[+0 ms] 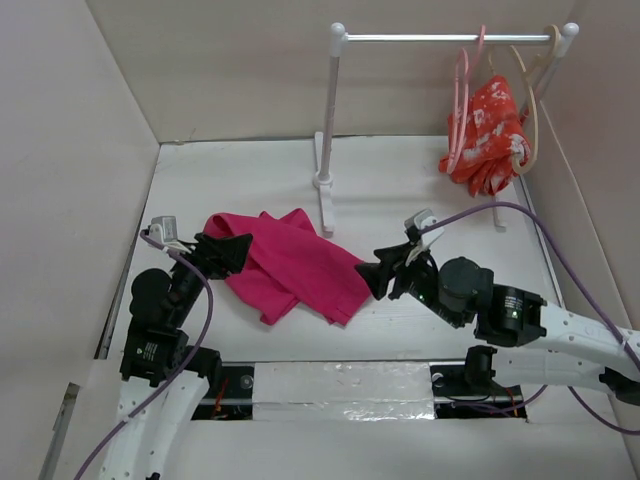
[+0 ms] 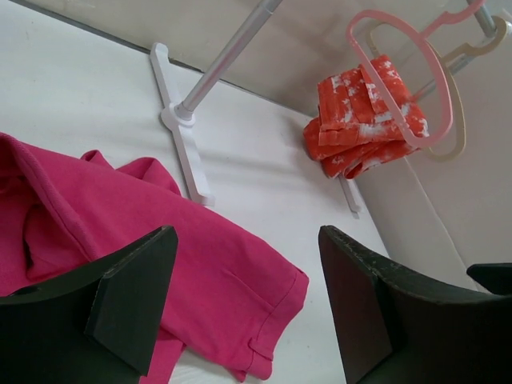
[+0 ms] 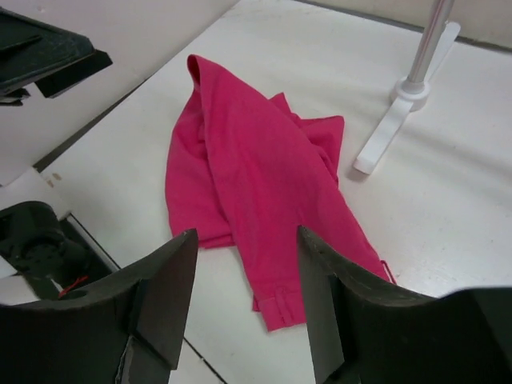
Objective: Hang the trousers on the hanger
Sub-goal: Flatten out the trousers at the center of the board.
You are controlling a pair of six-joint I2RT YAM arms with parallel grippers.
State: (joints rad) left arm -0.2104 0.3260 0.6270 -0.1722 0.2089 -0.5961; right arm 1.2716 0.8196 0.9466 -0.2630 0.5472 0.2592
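Note:
The magenta-pink trousers (image 1: 290, 262) lie crumpled and folded on the white table. They also show in the left wrist view (image 2: 160, 240) and in the right wrist view (image 3: 256, 184). The light-pink hanger (image 1: 462, 100) hangs empty on the rail at the back right, and shows in the left wrist view (image 2: 416, 88). My left gripper (image 1: 228, 250) is open high above the table, holding nothing. My right gripper (image 1: 378, 272) is open high above the trousers' right end.
A white clothes rack (image 1: 330, 110) stands at the back, its foot (image 1: 325, 195) just behind the trousers. A beige hanger (image 1: 530, 100) carries a red-orange patterned garment (image 1: 490, 135) next to the pink hanger. Beige walls close in the left, back and right sides.

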